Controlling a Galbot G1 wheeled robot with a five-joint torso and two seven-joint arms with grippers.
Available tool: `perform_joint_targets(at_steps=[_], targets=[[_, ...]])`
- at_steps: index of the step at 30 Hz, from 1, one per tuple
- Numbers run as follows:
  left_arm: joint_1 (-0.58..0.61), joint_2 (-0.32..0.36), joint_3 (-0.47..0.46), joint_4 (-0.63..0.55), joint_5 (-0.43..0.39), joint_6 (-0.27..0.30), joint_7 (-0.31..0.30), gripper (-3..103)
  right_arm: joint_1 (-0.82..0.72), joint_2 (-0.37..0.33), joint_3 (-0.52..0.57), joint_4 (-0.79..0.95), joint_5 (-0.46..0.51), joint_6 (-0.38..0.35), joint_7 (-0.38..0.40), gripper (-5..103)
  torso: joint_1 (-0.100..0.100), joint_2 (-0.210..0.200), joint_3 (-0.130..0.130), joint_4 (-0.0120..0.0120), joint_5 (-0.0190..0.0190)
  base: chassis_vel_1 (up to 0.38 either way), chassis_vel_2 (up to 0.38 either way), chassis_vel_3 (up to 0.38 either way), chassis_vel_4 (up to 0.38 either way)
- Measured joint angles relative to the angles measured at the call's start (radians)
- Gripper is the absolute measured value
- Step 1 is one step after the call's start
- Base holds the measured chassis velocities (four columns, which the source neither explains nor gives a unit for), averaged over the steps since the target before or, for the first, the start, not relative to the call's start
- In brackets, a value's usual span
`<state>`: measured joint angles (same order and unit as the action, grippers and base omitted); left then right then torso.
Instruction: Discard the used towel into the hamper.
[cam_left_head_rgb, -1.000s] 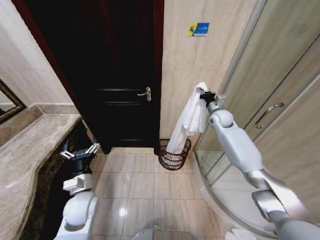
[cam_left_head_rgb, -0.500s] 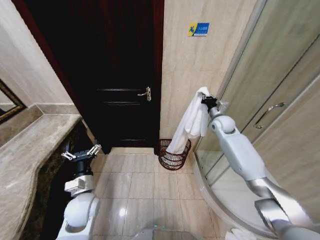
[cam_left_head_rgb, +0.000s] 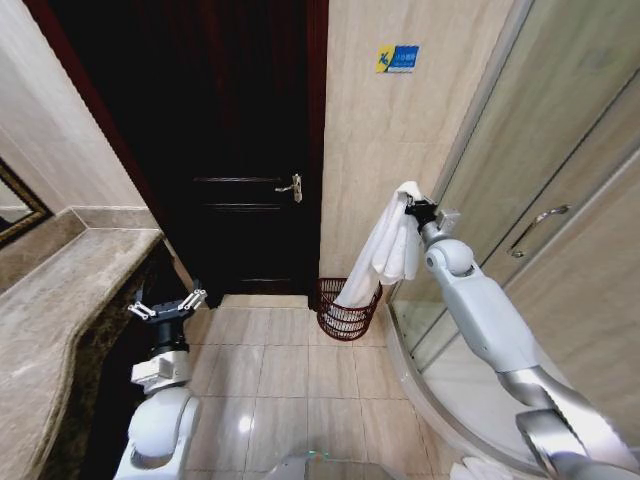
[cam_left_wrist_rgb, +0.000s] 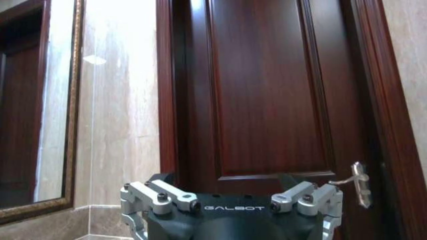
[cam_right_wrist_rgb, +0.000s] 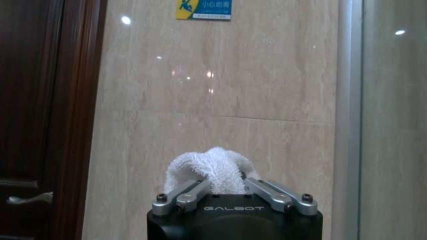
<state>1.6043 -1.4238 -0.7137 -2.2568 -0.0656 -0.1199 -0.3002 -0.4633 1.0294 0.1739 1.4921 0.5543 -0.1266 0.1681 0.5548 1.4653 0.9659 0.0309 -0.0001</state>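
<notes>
Lowered slightly, the right claw (cam_left_head_rgb: 411, 207) pinches the white towel (cam_left_head_rgb: 385, 250) above the hamper (cam_left_head_rgb: 346, 309).
Open floor lies beside the hamper; the left claw (cam_left_head_rgb: 167, 305), spread, hovers well apart by the door (cam_left_wrist_rgb: 267, 90).

My right arm is stretched forward and up, its gripper (cam_left_head_rgb: 413, 208) clamped on a towel (cam_left_head_rgb: 385, 250). My left arm is parked low at my side, forearm upright, gripper (cam_left_head_rgb: 167, 305) with fingers spread wide.

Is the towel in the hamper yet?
Partly: the towel hangs from the shut right gripper, its lower end dipping into the hamper.
</notes>
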Motion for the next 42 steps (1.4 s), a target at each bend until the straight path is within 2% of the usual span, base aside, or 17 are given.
perform_joint_targets(at_steps=[12,20,36,42], targets=[[0.005,0.003,0.013,-0.006,0.016,0.01,0.009,100,-0.041,-0.009,0.029,0.023,0.001,-0.006,-0.001,4,-0.022,-0.047,-0.025,-0.0001,0.0001,0.0,0.0,0.0,0.0],[0.011,-0.004,0.013,-0.008,0.037,0.011,0.016,100,-0.068,-0.012,0.048,0.031,-0.004,-0.004,-0.01,4,-0.049,-0.106,-0.057,-0.0001,0.0001,0.0,0.0,0.0,0.0],[0.01,-0.009,0.018,-0.006,0.048,0.011,0.027,100,-0.097,-0.025,0.081,0.033,-0.003,0.011,-0.028,4,-0.089,-0.194,-0.104,-0.0001,0.0001,-0.041,0.038,0.041,-0.036],[0.013,-0.008,0.014,-0.006,0.049,0.01,0.027,100,-0.146,-0.036,0.11,0.097,-0.01,0.013,-0.026,4,-0.106,-0.233,-0.127,0.0001,0.0,-0.06,0.089,0.078,-0.077]])
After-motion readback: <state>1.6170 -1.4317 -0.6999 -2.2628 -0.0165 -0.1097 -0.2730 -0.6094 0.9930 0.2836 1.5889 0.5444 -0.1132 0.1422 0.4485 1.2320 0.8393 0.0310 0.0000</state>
